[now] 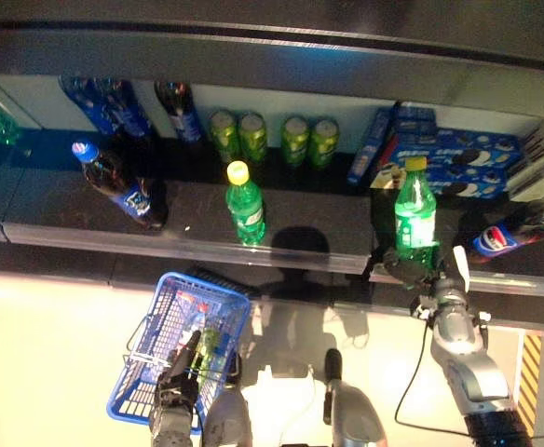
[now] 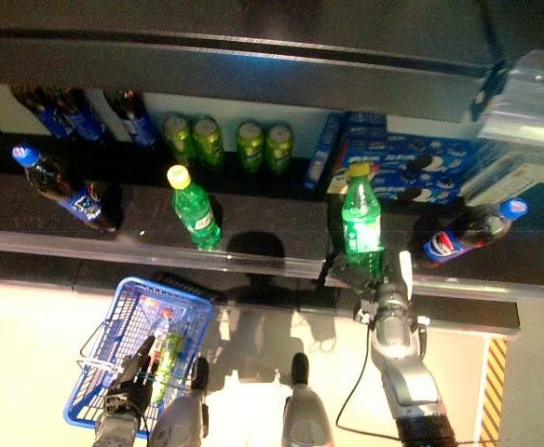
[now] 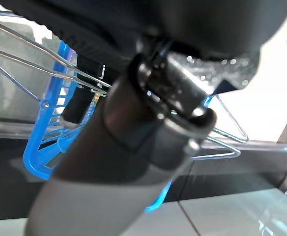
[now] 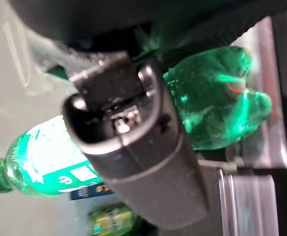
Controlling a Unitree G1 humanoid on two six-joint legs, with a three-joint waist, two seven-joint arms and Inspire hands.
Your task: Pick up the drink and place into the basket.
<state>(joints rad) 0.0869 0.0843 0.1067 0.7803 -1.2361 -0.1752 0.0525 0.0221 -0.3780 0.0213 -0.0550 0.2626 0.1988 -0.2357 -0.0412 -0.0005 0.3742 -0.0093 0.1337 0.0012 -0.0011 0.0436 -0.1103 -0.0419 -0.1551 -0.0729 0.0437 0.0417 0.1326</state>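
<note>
A green drink bottle (image 1: 415, 219) with a yellow cap is held up off the dark shelf (image 1: 328, 233) at the right. My right hand (image 1: 419, 272) is at its lower part. In the right wrist view the thumb (image 4: 133, 147) crosses the green bottle (image 4: 217, 113) and the hand is curled round it. The blue wire basket (image 1: 123, 408) hangs below the shelf at the left, with some packaged items (image 1: 197, 331) inside. My left hand (image 1: 181, 372) is shut on the basket's wire handle (image 3: 222, 147).
A second green bottle (image 1: 245, 209) stands mid-shelf. A cola bottle (image 1: 118, 186) leans at the left and another (image 1: 519, 231) stands at the right. Green cans (image 1: 272, 138), dark bottles and blue biscuit boxes (image 1: 458, 158) line the back. A shelf board runs overhead.
</note>
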